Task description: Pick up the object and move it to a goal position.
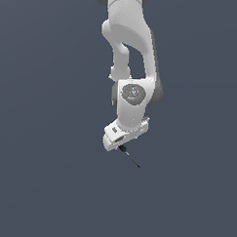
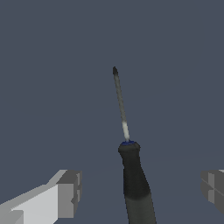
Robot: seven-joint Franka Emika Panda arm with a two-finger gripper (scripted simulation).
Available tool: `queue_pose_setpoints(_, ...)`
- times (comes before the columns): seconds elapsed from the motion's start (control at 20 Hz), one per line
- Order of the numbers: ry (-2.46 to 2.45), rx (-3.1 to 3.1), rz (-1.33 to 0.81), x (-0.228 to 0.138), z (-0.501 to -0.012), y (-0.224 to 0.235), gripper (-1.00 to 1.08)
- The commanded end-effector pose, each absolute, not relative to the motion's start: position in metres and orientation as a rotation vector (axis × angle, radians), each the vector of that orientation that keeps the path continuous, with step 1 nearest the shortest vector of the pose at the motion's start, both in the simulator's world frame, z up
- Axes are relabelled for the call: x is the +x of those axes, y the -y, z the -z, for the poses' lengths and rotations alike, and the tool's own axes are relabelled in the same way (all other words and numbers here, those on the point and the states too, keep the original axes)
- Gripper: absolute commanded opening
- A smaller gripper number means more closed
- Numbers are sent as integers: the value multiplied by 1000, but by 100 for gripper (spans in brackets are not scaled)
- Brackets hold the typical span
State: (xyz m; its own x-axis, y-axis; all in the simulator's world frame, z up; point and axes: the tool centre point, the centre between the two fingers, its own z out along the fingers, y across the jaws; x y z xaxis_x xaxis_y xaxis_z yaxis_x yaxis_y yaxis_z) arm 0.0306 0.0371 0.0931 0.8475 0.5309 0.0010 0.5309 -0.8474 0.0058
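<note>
There is one white arm [image 1: 130,67] reaching down over a plain grey-blue floor [image 1: 40,175], and one tool under it, a screwdriver [image 1: 128,155]. That is all I am counting: one arm, one gripper, one tool.

In the exterior view the gripper [image 1: 120,144] is hanging low, and the screwdriver is lying just beneath it, its black handle right at the underside of the hand and its thin shaft pointing away toward the exterior view's right and down. From here I cannot tell whether the handle is touching the hand or only lying below it.

The wrist view is showing more. The screwdriver [image 2: 131,175] is sitting between the two fingers, black handle nearest the camera, a blue ring where the handle meets the shaft, and the thin shaft running off to a dark tip. One grey finger pad [image 2: 70,192] is standing well to one side and the other pad [image 2: 214,188] well to the other, with open gaps on both sides of the handle, so the jaws are spread wide and gripping nothing.

I am seeing no readable writing or brand anywhere; the round disc on the wrist joint [image 1: 133,93] is showing only small coloured specks.
</note>
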Motion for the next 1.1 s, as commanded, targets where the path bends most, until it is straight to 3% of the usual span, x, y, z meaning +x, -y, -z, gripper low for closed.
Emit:
queue_pose_setpoints(0.0, -950, 2990, -3, 31, -85, -37, 100)
queue_pose_setpoints(1.05, -1128, 2932, 1, 32, -47, -36, 100)
